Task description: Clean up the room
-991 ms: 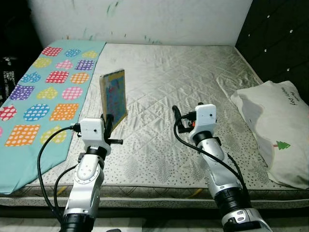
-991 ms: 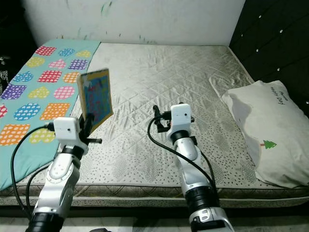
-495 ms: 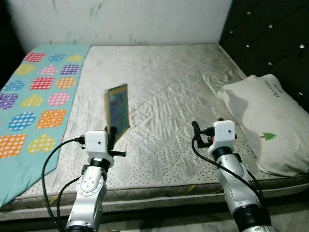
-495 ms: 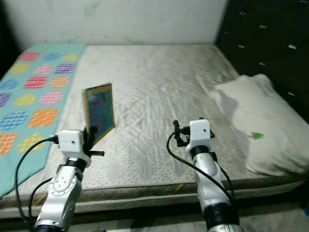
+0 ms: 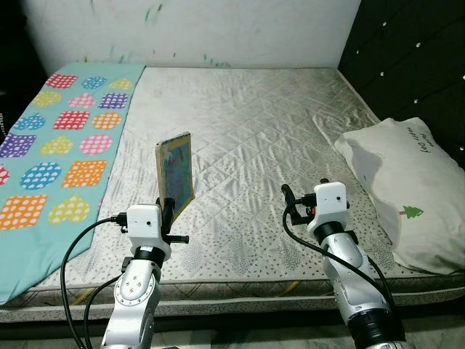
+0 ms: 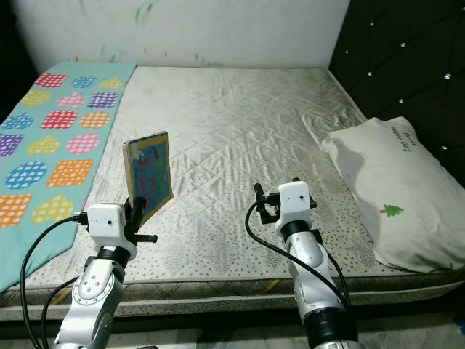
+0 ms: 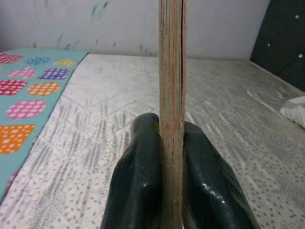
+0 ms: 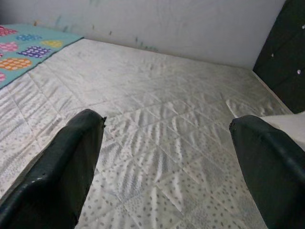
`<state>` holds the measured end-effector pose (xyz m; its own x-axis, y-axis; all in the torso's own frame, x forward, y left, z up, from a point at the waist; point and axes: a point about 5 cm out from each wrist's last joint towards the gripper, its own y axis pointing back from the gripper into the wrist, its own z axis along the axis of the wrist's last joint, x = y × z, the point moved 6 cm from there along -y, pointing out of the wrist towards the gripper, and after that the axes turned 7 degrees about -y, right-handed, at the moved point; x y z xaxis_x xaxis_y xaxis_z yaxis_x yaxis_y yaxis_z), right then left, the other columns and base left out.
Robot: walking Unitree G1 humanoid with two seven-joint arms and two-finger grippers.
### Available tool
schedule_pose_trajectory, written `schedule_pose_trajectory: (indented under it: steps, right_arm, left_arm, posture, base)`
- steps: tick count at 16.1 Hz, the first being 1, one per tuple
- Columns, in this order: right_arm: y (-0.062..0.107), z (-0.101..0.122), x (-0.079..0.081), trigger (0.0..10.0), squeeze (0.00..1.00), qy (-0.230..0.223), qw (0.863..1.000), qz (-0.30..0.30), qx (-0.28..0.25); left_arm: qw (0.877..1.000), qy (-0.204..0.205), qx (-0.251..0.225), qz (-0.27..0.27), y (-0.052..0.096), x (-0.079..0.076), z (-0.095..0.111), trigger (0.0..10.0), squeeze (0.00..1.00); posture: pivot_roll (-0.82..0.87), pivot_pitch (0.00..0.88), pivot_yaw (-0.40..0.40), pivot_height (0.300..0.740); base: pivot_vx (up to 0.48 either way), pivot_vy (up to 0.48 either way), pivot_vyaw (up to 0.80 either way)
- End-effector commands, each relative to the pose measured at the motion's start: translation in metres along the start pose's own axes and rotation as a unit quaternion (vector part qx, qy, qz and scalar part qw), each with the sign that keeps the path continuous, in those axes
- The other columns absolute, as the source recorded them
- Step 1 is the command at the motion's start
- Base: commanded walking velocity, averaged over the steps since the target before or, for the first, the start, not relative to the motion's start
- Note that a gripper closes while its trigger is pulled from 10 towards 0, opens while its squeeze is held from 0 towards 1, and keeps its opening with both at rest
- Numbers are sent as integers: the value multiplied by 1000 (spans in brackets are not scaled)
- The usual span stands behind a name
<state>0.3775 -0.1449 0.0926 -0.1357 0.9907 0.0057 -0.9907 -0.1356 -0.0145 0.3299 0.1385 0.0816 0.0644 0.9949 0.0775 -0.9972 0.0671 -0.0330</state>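
From where I stood, the bed took up nearly the whole room: a bare quilted mattress, pale grey with a diamond stitch, pushed against a scuffed white wall. A dark tufted headboard ran along the robot's right side. On the left part of the mattress lay a teal blanket patterned with bright dotted hearts and squares, its near end hanging over the bed's edge. A white pillow with a small green tree printed on it rested against the headboard side.

The left hand was clamped on a thin picture book, its two black fingers pressing the lower edge from both sides, so the book stood upright above the mattress's near edge, just beside the blanket. The right hand hovered over the bare mattress nearer the pillow, fingers spread wide apart and holding nothing.
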Motion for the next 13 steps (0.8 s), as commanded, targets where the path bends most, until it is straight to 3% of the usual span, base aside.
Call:
schedule_pose_trajectory:
  steps: [1, 4, 13]
  right_arm:
    - [-4, 4, 1, 10000, 0, 3, 1000, 3, 0]
    - [-2, 2, 0, 10000, 0, 0, 1000, -3, 0]
    - [-5, 3, 1, 10000, 0, 4, 1000, -2, 0]
  left_arm:
    - [999, -4, -30, -9, -3, -5, 18, 10000, 0]
    - [999, -6, -31, -12, -5, -3, 19, 10000, 0]
    - [999, -10, -33, -15, -8, -3, 22, 10000, 0]
  posture:
    - [76, 18, -40, 740]
    - [72, 24, -31, 740]
    - [71, 16, -26, 740]
  base:
    - [0, 0, 0]
    - [0, 0, 0]
    - [0, -298, 0]
